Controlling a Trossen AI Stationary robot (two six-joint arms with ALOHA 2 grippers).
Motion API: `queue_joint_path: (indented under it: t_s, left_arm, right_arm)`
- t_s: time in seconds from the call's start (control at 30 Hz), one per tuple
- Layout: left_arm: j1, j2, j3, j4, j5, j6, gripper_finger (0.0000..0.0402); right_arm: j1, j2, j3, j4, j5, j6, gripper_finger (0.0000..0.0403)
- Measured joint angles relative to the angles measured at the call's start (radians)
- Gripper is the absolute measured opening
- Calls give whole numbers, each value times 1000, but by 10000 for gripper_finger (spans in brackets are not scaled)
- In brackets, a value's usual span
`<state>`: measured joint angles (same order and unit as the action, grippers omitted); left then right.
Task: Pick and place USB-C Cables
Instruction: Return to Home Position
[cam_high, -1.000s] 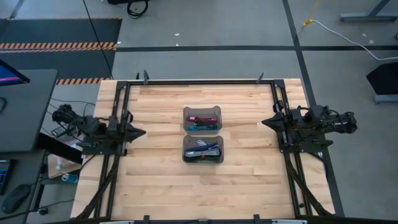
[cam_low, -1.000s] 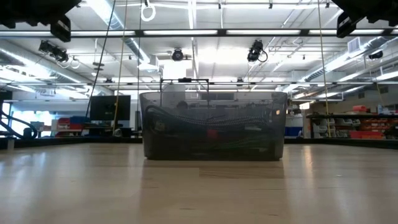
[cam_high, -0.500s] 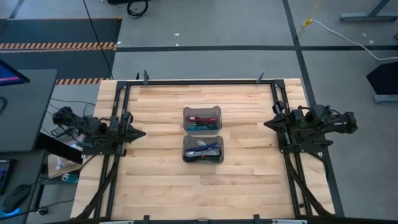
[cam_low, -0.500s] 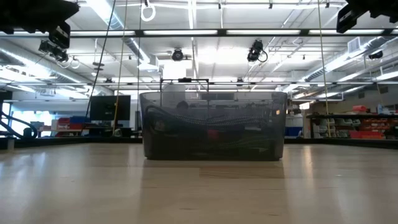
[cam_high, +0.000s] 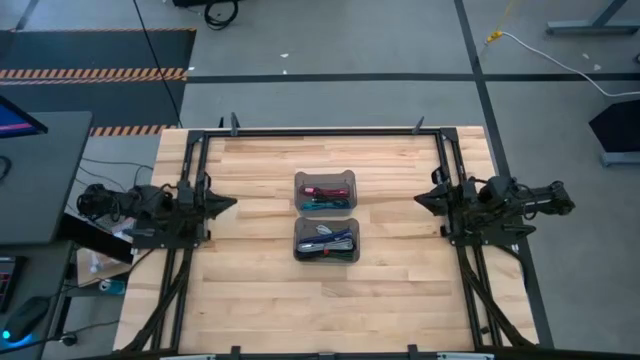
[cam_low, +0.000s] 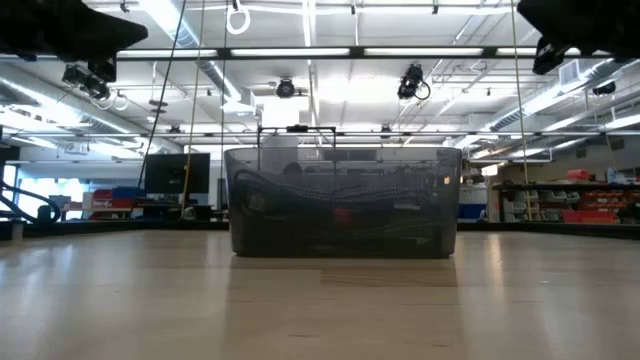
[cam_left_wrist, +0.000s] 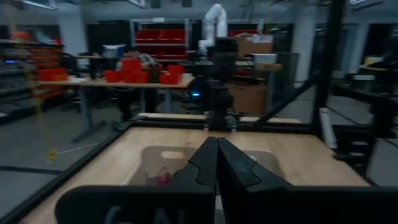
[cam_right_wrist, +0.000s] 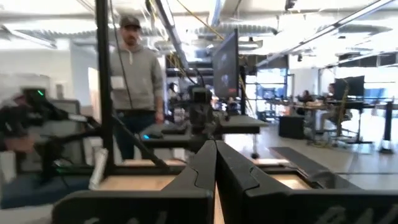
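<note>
We're seeing the USB-C cables (cam_high: 328, 240) sitting in two bins (cam_high: 298, 254) mid-table, just murky shapes from the low view. Left gripper (cam_high: 228, 205) and right gripper (cam_high: 420, 197) are hanging at the sides, both pinched closed, empty.

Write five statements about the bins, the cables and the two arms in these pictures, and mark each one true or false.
1. The far bin and the near bin stand mid-table, one behind the other. True.
2. A maroon cable lies loose on the wood. False: the maroon cable lies inside the far bin.
3. The left tool is shut and holds nothing. True.
4. The right tool is lowered into the near bin. False: the right tool is at the right side of the table, away from both bins, and it is shut.
5. A person in a grey top stands beyond the table in the right wrist view. True.
</note>
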<state>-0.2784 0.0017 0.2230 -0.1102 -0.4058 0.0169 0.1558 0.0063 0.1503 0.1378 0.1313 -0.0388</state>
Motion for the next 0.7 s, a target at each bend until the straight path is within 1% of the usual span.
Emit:
queue_joint_path:
  t_s: [0.13,0.23,0.33,0.47,0.6,0.7]
  left_arm:
    - [78,0,0,0,8,5,9]
    - [133,0,0,-24,34,-2,9]
    - [185,0,0,-73,85,-37,9]
    - [252,0,0,-114,165,-81,9]
    - [307,0,-4,-100,242,-84,9]
    - [340,0,-55,-2,305,-85,9]
  right_arm:
    - [-10,1,-23,58,11,-58,12]
    - [-18,0,-22,108,13,-118,13]
    - [-28,0,-22,93,5,-90,15]
    - [-29,0,-22,29,0,-27,16]
    - [-29,0,-22,24,1,-16,16]
    - [-29,0,-22,24,-1,-16,16]
